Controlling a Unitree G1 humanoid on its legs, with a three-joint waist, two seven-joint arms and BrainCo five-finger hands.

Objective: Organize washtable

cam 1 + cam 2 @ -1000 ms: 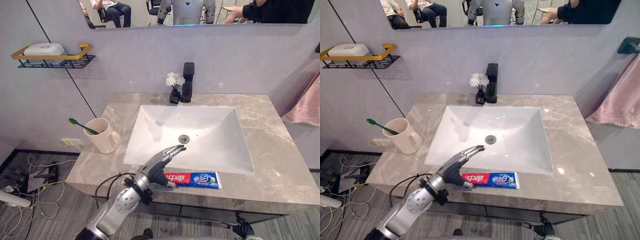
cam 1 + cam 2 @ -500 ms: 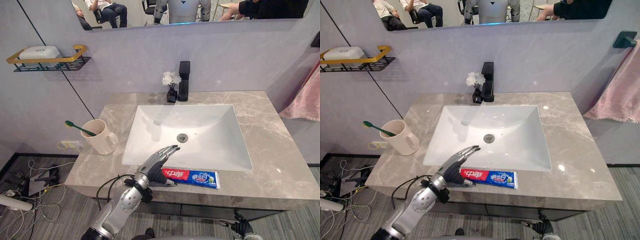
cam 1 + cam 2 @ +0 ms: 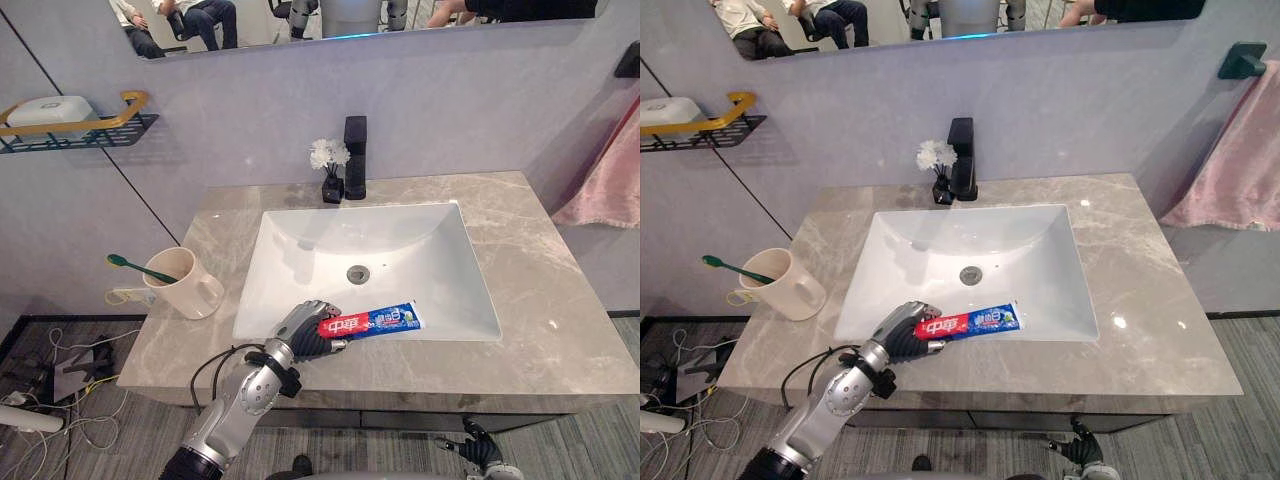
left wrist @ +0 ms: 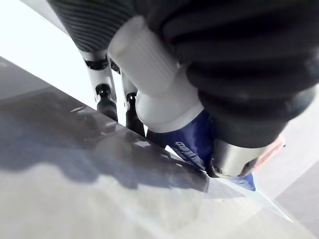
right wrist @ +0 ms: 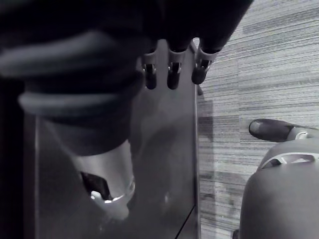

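The toothpaste tube (image 3: 378, 319) is gripped at its red end by the left hand (image 3: 303, 336), whose fingers are curled round it at the front edge of the table (image 3: 560, 330). The tube's blue end is pointed to the right along the front rim of the white sink (image 3: 300, 255). A cream mug (image 3: 188, 293) with a green toothbrush (image 3: 135, 266) in it is seen left of the sink, well apart from the tube. The right hand (image 5: 171, 74) is seen low over the grey floor (image 5: 249, 74), fingers relaxed, nothing held.
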